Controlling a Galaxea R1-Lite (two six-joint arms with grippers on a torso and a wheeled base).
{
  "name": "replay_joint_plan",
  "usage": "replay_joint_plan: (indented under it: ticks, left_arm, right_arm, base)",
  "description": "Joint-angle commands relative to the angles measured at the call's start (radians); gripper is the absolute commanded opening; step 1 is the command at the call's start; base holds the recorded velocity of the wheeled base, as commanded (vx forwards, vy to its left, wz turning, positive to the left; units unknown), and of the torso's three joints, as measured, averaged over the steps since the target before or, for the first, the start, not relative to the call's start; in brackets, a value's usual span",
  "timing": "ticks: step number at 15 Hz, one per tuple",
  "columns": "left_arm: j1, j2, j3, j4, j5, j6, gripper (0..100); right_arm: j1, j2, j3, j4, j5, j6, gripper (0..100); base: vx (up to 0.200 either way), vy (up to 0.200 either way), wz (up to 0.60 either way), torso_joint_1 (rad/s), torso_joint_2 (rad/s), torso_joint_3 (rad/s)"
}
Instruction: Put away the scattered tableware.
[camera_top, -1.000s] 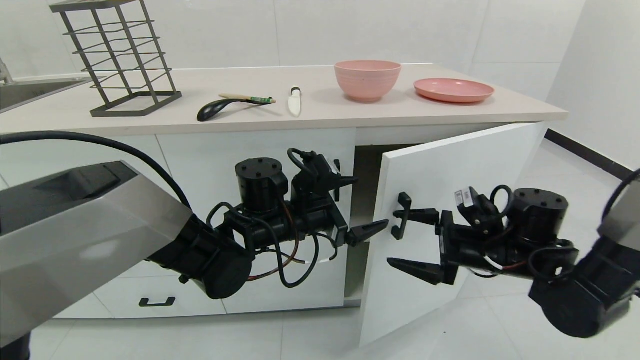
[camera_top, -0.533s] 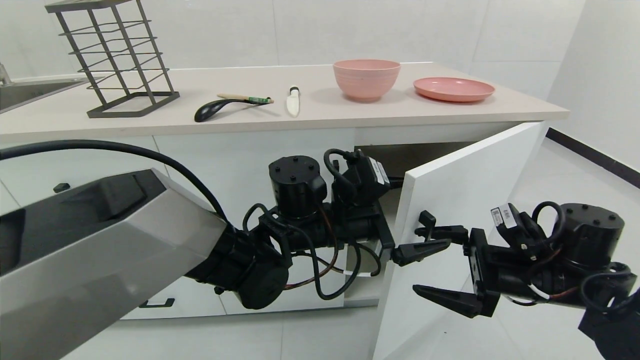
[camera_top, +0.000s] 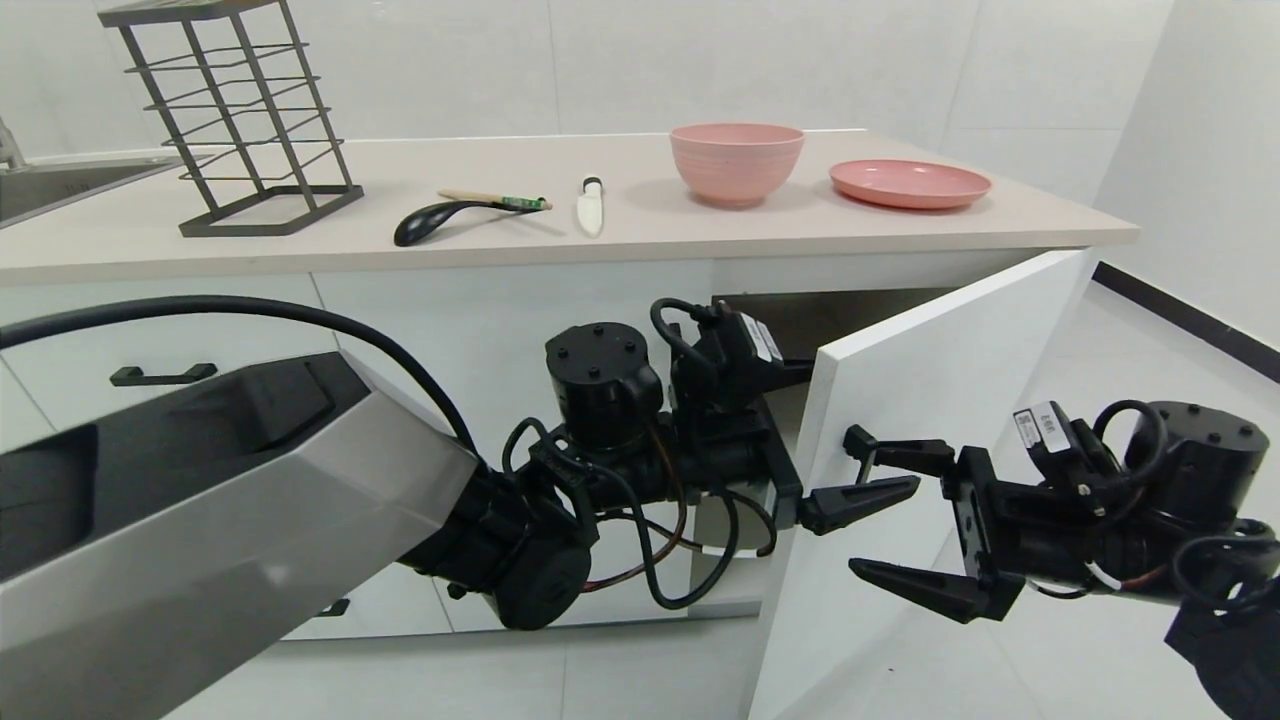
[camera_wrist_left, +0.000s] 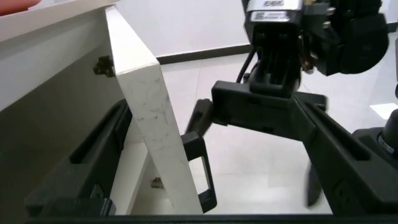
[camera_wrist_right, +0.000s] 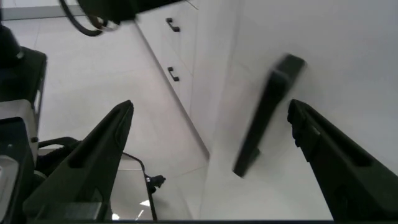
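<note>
Door (camera_top: 930, 340) half open – push it wide with left gripper (camera_wrist_left: 211, 115), fingers spread astride door's edge, right gripper (camera_wrist_right: 208, 118) spread empty by door's handle (camera_wrist_right: 267, 112) – bowl (camera_top: 736, 160), plate (camera_top: 908, 182), spoon (camera_top: 440, 212), knife (camera_top: 590, 205) sit on counter (camera_top: 300, 245) above door.

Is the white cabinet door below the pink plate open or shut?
Open. The cabinet door stands swung outward, and a dark gap shows behind its upper edge, under the countertop.

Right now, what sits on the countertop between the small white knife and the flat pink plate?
The round pink bowl, seen in the head view.
</note>
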Motion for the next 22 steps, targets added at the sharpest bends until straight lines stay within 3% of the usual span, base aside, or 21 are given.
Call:
replay_joint_plan:
  ticks: [1, 6, 9, 11, 16, 18, 22]
  left_arm:
    - [-0.002, 0.007, 0.001, -0.012, -0.002, -0.002, 100]
    - [-0.002, 0.028, -0.002, -0.001, 0.029, -0.011, 100]
    - [-0.002, 0.05, -0.025, -0.002, 0.121, -0.011, 100]
    - [-0.004, 0.065, -0.047, -0.002, 0.139, -0.009, 100]
    - [-0.016, 0.093, -0.038, -0.013, 0.139, -0.006, 100]
    - [-0.051, 0.098, -0.018, -0.015, 0.128, 0.0, 100]
    - [-0.134, 0.107, -0.019, -0.015, 0.127, -0.002, 100]
  right_arm:
    - [-0.052, 0.031, 0.003, 0.017, -0.023, 0.0, 100]
    - [-0.104, -0.021, 0.068, 0.019, -0.028, -0.024, 100]
    - [-0.124, -0.199, 0.227, 0.022, -0.031, -0.058, 100]
    - [-0.135, -0.299, 0.282, 0.022, -0.029, -0.061, 100]
    - [-0.092, -0.552, 0.262, 0.016, -0.029, -0.061, 100]
    - [-0.015, -0.673, 0.121, 0.019, -0.035, -0.053, 100]
    - [-0.031, -0.698, 0.009, 0.016, -0.038, -0.053, 100]
  base:
    - [0.0, 0.0, 0.0, 0.0, 0.0, 0.0]
    - [0.0, 0.0, 0.0, 0.0, 0.0, 0.0]
    - [0.0, 0.0, 0.0, 0.0, 0.0, 0.0]
    - [0.0, 0.0, 0.0, 0.0, 0.0, 0.0]
    - [0.0, 0.0, 0.0, 0.0, 0.0, 0.0]
    - [0.0, 0.0, 0.0, 0.0, 0.0, 0.0]
    - [0.0, 0.0, 0.0, 0.0, 0.0, 0.0]
